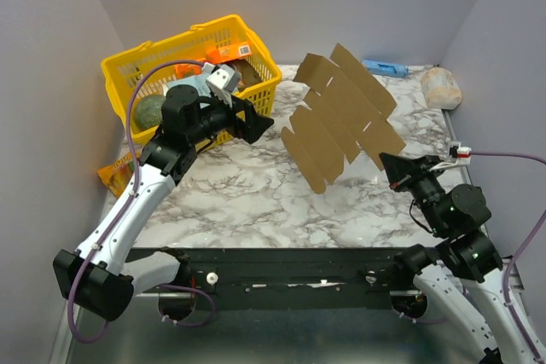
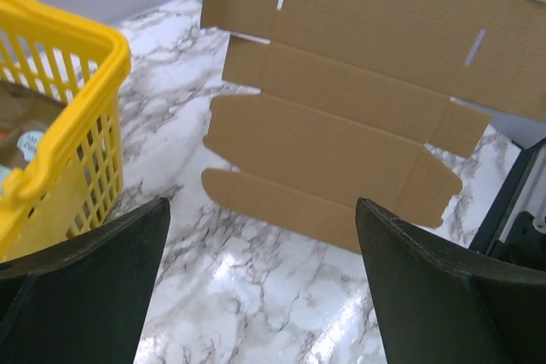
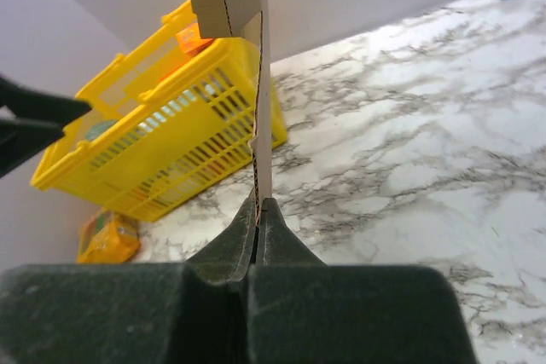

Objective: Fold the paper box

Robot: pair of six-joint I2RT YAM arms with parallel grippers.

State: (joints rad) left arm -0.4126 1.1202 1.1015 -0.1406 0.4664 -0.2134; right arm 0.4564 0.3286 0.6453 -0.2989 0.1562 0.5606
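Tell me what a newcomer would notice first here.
The flat brown paper box stands out most: an unfolded die-cut sheet held up in the air over the marble table, pinched at its lower corner by the shut right end effector. Next comes the bright yellow basket at the back left, with the left end effector open beside it, facing the sheet.

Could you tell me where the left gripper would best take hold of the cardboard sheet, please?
Probably a rounded flap of the paper box, on the edge facing the left gripper. Come from the left, fingers straddling it: the sheet stands upright and thin, pinched only at its far corner by the right gripper.
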